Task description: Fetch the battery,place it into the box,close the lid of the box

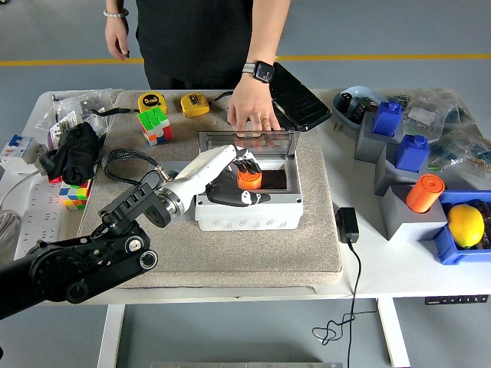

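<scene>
Inside the box (247, 215), my left hand (234, 180) hangs loose-fingered beside the battery (248, 178); I should withdraw cleanly before shutting the lid (247, 141).

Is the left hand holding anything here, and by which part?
Cannot be told: the left hand is inside the box beside the orange battery.

The left arm reaches in, its robot hand (239, 175) held low with fingers relaxed.
</scene>
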`<state>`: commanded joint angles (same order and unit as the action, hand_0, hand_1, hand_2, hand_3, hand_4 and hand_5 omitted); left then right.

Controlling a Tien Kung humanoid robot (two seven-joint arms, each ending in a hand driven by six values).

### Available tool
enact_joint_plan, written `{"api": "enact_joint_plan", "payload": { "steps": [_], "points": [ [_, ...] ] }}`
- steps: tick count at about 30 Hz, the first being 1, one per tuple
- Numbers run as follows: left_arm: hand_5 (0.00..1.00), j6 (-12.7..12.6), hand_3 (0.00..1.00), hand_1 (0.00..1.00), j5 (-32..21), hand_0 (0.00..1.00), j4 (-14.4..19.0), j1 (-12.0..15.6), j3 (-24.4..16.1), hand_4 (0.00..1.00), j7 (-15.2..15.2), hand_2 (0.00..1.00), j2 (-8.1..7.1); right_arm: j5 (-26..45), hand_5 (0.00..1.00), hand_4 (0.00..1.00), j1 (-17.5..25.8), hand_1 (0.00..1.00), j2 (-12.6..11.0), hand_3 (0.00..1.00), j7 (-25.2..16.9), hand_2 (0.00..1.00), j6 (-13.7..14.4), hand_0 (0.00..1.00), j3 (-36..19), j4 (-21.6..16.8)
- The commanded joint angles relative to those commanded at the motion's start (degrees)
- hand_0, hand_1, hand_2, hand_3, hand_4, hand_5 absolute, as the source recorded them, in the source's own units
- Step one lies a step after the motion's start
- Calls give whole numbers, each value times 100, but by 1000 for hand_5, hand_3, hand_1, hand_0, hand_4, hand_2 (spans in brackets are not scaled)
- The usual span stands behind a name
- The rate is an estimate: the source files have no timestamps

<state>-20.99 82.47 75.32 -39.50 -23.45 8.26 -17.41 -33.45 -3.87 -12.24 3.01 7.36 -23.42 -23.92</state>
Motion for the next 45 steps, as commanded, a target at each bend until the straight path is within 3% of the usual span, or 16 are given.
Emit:
{"api": "enact_joint_plan", "payload": {
  "steps": [19, 27, 37, 45],
  "points": [
    [430, 93, 553, 583, 150, 375, 100, 146, -169, 957, 110, 577, -427, -60, 445, 933, 19, 652, -28, 567, 1, 663, 3, 616, -40, -35],
    [431, 124, 553, 583, 169, 372, 159, 182, -189, 957, 149, 577, -511, -67, 445, 933, 10, 651, -33, 566, 2, 663, 5, 616, -37, -41],
    [430, 159, 552, 579, 165, 371, 217, 143, -130, 956, 201, 577, -426, -72, 445, 933, 13, 652, -44, 566, 4, 663, 5, 615, -17, -52],
    [431, 168, 551, 575, 110, 367, 141, 7, 42, 953, 203, 576, -196, -100, 445, 933, 20, 652, -43, 566, 4, 663, 7, 616, -43, -84]
  ]
}}
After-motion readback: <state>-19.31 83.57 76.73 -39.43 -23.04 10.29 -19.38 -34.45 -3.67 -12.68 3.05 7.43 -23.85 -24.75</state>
